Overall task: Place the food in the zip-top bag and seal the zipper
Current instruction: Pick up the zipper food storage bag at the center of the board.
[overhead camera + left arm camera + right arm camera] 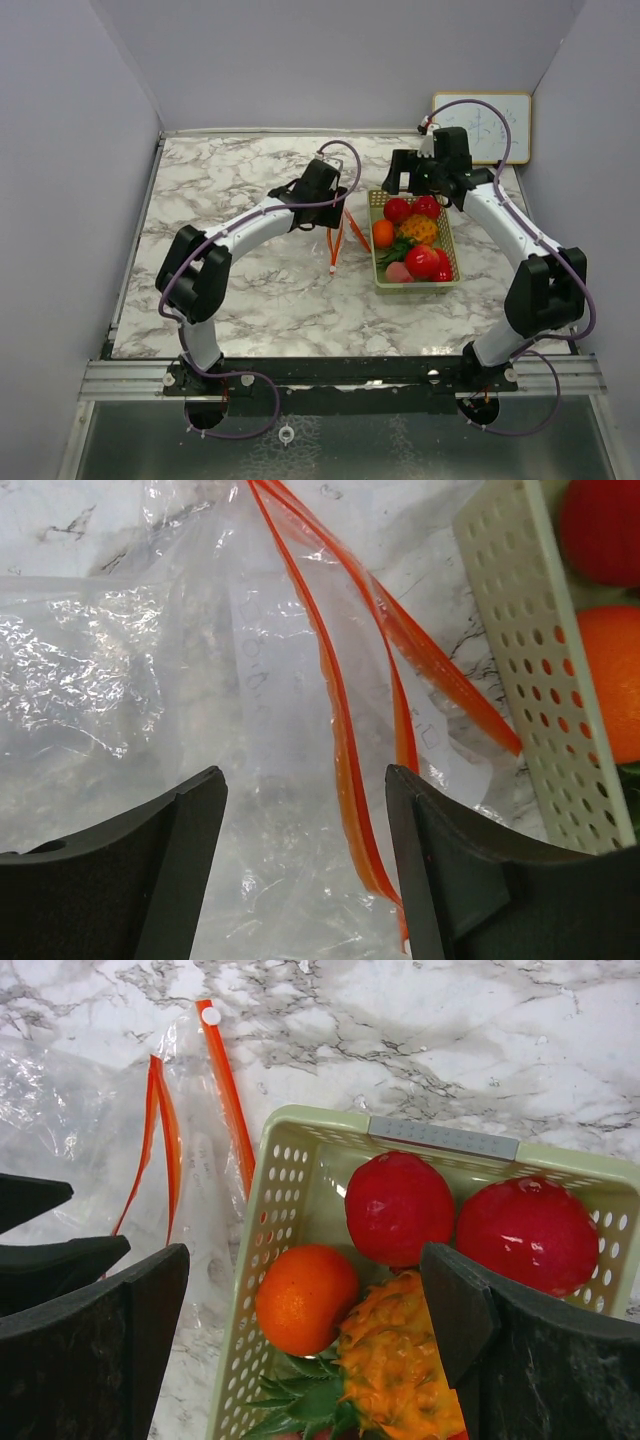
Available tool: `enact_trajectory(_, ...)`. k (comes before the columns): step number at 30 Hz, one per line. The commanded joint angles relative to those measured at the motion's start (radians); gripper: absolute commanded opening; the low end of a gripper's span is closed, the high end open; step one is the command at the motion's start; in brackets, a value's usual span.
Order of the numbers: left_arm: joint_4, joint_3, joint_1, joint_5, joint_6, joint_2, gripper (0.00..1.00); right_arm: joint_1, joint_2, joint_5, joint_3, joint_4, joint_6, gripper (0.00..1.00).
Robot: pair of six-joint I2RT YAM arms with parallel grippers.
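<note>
The clear zip-top bag [333, 238] with orange zipper strips lies on the marble table, left of the pale green basket [418, 287]. The food lies in the basket: two red fruits [398, 1207], an orange [305, 1298], a yellow pineapple [400, 1360], and more red and pink pieces [420, 262]. My left gripper [305, 780] is open just above the bag [150, 680]. An orange zipper strip [345, 740] runs between its jaws, near the right finger [470, 870]. My right gripper [305, 1255] is open and empty over the basket's far end [300, 1120], above the orange.
A small whiteboard [490, 125] leans on the back wall at the right. The basket wall [530, 630] stands close to the right of my left gripper. Grey walls close in the table on three sides.
</note>
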Motion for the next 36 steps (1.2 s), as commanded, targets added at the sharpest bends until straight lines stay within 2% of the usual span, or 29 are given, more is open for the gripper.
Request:
enact_trajectory(1, -0.027, 0.035, -0.008, -0.063, -0.035, 0.053, 0.64, -0.013, -0.042, -0.017, -0.011, 0.027, 0.007, 1.0)
enact_trajectory(8, -0.027, 0.036, -0.019, -0.065, -0.03, 0.12, 0.59, -0.021, -0.043, -0.018, -0.014, 0.026, 0.001, 1.0)
enact_trajectory(10, -0.018, 0.024, -0.02, -0.052, -0.033, 0.138, 0.39, -0.022, -0.041, -0.019, -0.008, 0.024, -0.003, 1.0)
enact_trajectory(13, -0.027, 0.028, -0.02, -0.053, -0.036, 0.145, 0.01, -0.022, -0.04, -0.021, 0.003, 0.021, -0.01, 1.0)
enact_trajectory(18, -0.097, 0.105, -0.021, -0.076, -0.037, 0.076, 0.0, -0.022, -0.061, -0.118, 0.007, 0.038, -0.022, 0.97)
enact_trajectory(24, -0.116, 0.159, -0.02, -0.01, -0.112, -0.053, 0.0, -0.017, -0.079, -0.339, -0.078, 0.159, 0.088, 0.85)
enact_trajectory(31, -0.079, 0.106, -0.02, 0.021, -0.145, -0.127, 0.0, 0.037, -0.023, -0.365, 0.0, 0.161, 0.124, 0.82)
enact_trajectory(36, -0.053, 0.097, -0.021, 0.038, -0.145, -0.121, 0.0, 0.071, 0.015, -0.383, 0.039, 0.203, 0.183, 0.82)
